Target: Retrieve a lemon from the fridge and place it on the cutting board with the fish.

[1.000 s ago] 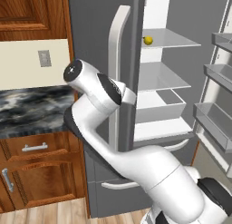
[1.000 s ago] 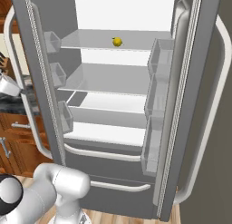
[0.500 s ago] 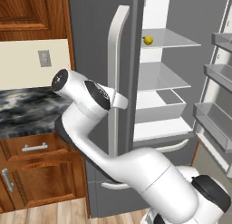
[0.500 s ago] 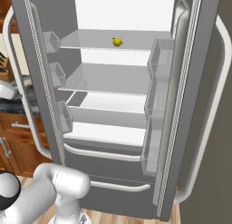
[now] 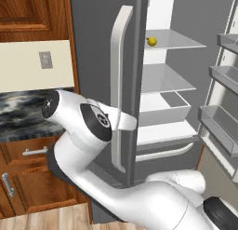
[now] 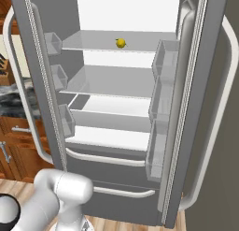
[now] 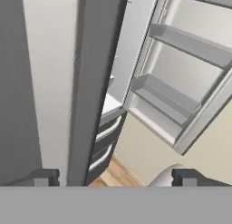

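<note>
Since a second ago the arm has swung down and left off the left door's handle [image 5: 120,84], and the gripper [image 7: 113,175] has gone from partly closed to jaws spread wide, holding nothing, fingertips apart with the door edge between them in the hand view. Fridge [image 6: 205,61] stands open; the lemon [image 6: 121,43] sits alone on the top glass shelf [image 6: 88,40], near the front edge. From the hand it lies up, to the right and deeper in; being roundish, no long axis matters.

Open fridge [image 6: 116,85], door edge [image 7: 97,82] alongside gripper [image 7: 115,177]
</note>
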Robot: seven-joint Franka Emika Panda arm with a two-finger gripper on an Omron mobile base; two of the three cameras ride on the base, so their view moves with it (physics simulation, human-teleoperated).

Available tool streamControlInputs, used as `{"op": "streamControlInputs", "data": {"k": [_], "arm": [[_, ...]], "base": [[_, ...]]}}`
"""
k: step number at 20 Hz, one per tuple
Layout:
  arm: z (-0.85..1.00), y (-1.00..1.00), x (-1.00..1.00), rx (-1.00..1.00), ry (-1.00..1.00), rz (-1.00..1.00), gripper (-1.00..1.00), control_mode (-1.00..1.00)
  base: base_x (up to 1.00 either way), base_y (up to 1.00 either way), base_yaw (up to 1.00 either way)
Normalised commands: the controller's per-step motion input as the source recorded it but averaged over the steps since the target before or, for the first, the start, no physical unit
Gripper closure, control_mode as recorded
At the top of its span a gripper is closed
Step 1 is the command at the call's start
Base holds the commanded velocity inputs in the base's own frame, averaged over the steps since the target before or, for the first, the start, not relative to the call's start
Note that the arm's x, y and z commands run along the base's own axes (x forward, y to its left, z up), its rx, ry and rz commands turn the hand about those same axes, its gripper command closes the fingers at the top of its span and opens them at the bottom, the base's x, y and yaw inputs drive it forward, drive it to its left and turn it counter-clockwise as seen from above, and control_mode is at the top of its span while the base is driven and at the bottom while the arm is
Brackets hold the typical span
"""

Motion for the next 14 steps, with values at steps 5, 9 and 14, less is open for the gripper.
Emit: {"op": "streamControlInputs", "data": {"k": [5, 9, 14], "arm": [[0.00, -0.92, -0.91, 0.07, 0.03, -0.03, -1.00, -1.00], [0.27, -1.00, -0.81, 0.25, -0.06, -0.05, -1.00, -1.00], [0.12, -0.94, -0.34, 0.24, -0.01, -0.02, -1.00, -1.00]], "base": [[0.00, 0.00, 0.00], [0.00, 0.00, 0.00], [0.00, 0.00, 0.00]]}}
